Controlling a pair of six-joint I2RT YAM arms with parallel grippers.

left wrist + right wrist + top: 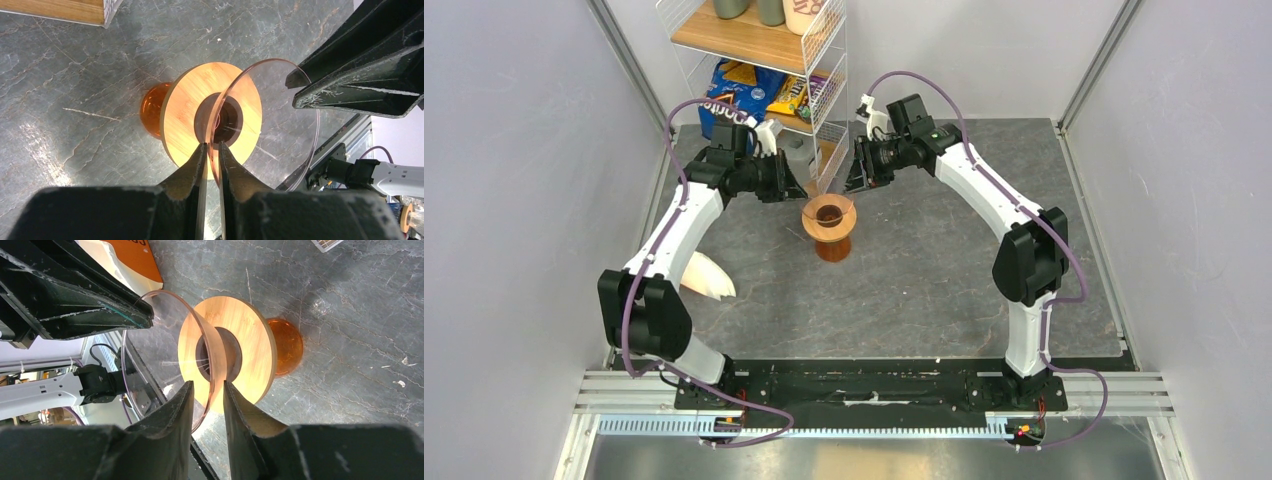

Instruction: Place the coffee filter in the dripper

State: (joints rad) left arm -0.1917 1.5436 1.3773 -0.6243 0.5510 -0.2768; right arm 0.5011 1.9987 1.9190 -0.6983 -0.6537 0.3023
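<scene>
Grey veined stone counter (pixel 944 280) runs under everything. No single thin white paper coffee filter lies in the funnel yet, and both wrist views show it bare down to the dark centre hole. The only paper on show is a cream-white, fan-shaped pile of filters (pixel 709 277) by your left arm's elbow, well apart from the work. From overhead I can't tell whether a loose sheet sits on top.

The dripper (pixel 830 228), a clear cone in a round wooden collar on an amber cylindrical foot, stands upright mid-counter. Your left end effector (pixel 213 146) is pinched onto the clear rim. The right end effector (pixel 207 385) straddles the opposite side, fingers apart with gaps showing.

As I judge it, you have a one-sided grip on a tall piece with a narrow foot, so any lift or sideways drift of your left arm could tip or skid it. A harder squeeze may crack that thin wall. Closing the right while misaligned could twist the cone in its collar. Neither arm is free for paper, so release gently, and beware dragging several sheets off the pile.
</scene>
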